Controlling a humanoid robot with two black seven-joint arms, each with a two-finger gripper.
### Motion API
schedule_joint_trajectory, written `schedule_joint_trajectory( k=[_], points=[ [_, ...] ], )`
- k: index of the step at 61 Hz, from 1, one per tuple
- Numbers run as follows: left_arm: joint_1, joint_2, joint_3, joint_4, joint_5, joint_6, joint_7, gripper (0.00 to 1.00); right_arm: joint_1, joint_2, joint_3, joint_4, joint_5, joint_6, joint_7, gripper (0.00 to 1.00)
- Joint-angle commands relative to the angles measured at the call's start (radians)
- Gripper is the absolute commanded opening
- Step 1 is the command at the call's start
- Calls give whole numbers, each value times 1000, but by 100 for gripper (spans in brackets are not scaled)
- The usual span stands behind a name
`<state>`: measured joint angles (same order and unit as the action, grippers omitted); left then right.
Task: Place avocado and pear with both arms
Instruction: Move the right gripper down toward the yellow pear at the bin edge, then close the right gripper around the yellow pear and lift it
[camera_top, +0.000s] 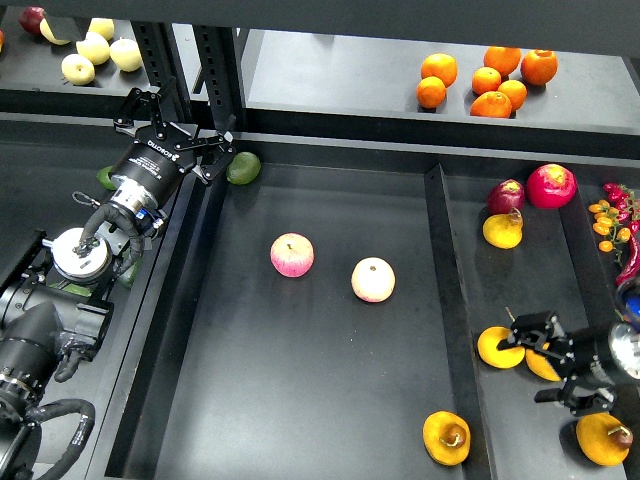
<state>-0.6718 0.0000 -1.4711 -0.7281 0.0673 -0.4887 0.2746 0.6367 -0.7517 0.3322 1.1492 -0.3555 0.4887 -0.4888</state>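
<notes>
Left claw (185, 135) sits beside black upright posts (220, 60); avocado (243, 167) just right of its fingers. Below and right of it, centre tray floor (300, 400) wide open, only two apples (292, 255) mid-tray. Divider wall (450, 300) bars way toward right claw (525, 335), crowded by pears (499, 347) touching and near it.

avocado (243, 167) back-left corner | apples (292, 255) mid-tray | pear (447, 437) front-right
</notes>
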Motion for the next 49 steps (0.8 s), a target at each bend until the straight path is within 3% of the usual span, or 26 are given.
schedule_joint_trajectory(
  k=[1, 49],
  points=[
    [0, 0, 0, 1, -1, 0, 0, 100, -2, 32, -12, 0, -14, 0, 0, 100],
    [0, 0, 1, -1, 0, 0, 2, 100, -81, 158, -9, -55, -85, 0, 0, 100]
  ],
)
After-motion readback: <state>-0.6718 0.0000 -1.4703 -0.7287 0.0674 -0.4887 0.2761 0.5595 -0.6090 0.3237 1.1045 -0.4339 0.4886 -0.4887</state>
